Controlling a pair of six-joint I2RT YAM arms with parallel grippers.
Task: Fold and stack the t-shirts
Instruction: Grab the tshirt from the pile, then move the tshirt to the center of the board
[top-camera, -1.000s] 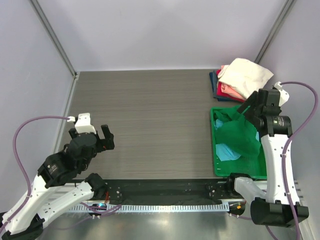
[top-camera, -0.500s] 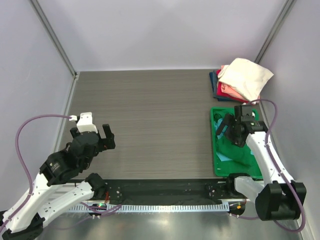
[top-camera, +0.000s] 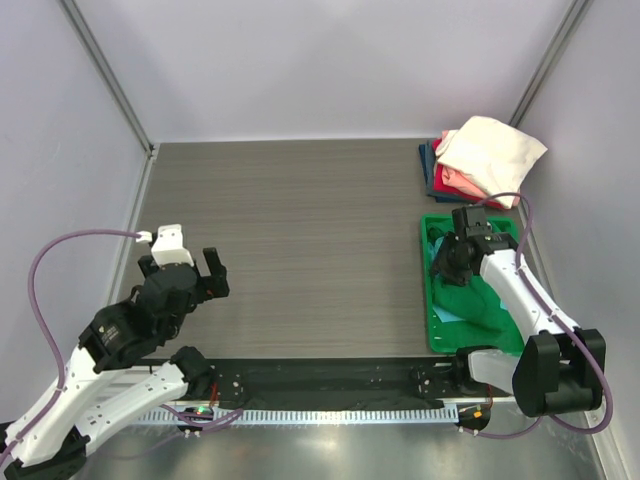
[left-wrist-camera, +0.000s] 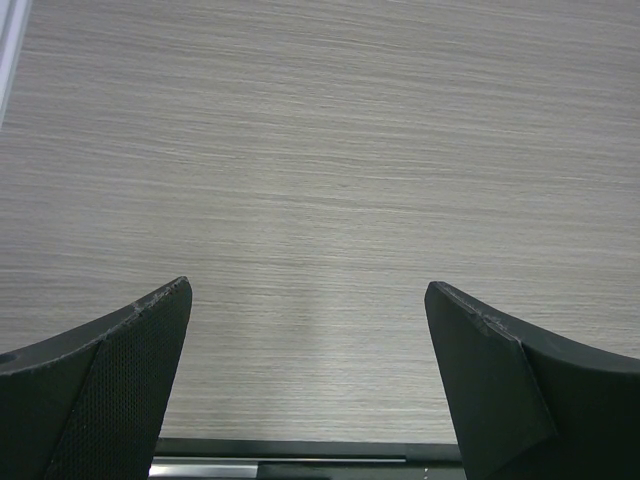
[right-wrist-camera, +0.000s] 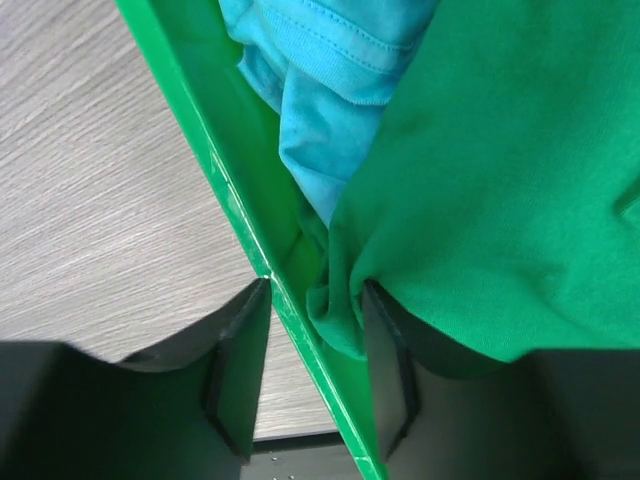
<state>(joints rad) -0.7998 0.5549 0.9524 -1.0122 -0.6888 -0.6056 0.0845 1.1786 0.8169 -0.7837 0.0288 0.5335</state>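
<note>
green t-shirt (right-wrist-camera: 500, 200) fold, bin (right-wrist-camera: 215, 150) wall, between right hand (right-wrist-camera: 312, 340) fingers

In the right wrist view the green t-shirt (right-wrist-camera: 500, 180) runs off the right and top edges, and the light blue t-shirt (right-wrist-camera: 320, 80) is cut by the top edge. The bin (right-wrist-camera: 215, 170) shows only one wall, which leaves the frame at top and bottom. The right gripper (right-wrist-camera: 313, 295) has that wall and a fold of green cloth between its fingers; whether they pinch either cannot be told. In the overhead view, at upper right, the cream t-shirt (top-camera: 490, 150) hides all but narrow strips of the pink-red t-shirt (top-camera: 455, 183) and the navy t-shirt (top-camera: 427, 160). In the left wrist view the bottom edge cuts off the left gripper (left-wrist-camera: 308, 290), so only its fingertips show.
</note>
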